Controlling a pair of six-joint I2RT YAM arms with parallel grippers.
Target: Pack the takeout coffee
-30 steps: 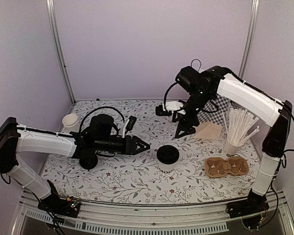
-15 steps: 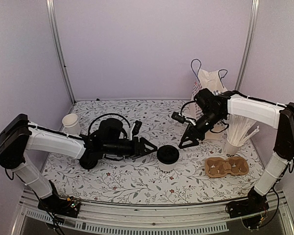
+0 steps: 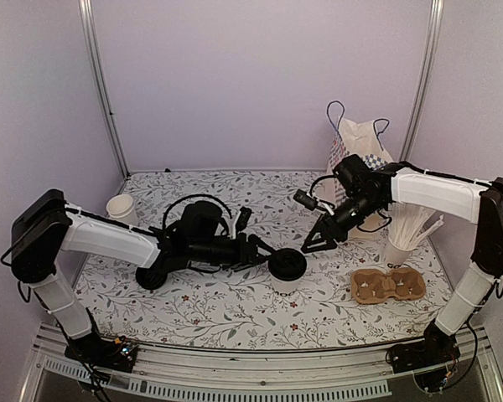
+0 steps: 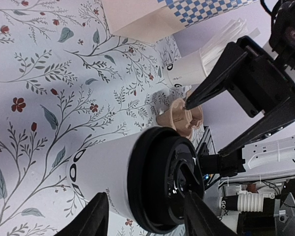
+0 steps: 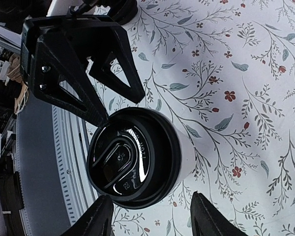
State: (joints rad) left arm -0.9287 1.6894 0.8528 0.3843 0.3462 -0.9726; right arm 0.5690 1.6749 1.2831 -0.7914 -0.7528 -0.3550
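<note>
**Item 1.** Takeout coffee: small white paper cup with round black plastic lid (image 3: pixel 287 267). It stands upright on the floral-patterned table (image 3: pixel 235 314), directly ahead of the left pincer's tips and between the two pincers. Not yet packed.

**Item 2.** Left pincer (image 3: pixel 270 255): jaws spread wide, holding nothing. Its wrist view shows the lidded end of the cup framed between the fingertips; contact cannot be confirmed. It lies low and level, probably so the fingers can close round the cup wall.

**Item 3.** Right pincer (image 3: pixel 310 246): jaws parted, empty, tips slanting down. It sits just beyond the cup on the side opposite the left pincer and apart from it, likely standing by.

**Item 4.** Tall paper bag with blue-and-white checkered panel and cord handles (image 3: pixel 356 151): upright behind the right pincer, well apart from the cup. Its mouth faces up, presumably to receive the cup from above.

**Item 5.** White cup with black lettering holding white sticks (image 3: pixel 396 249): right of the right pincer.
</note>
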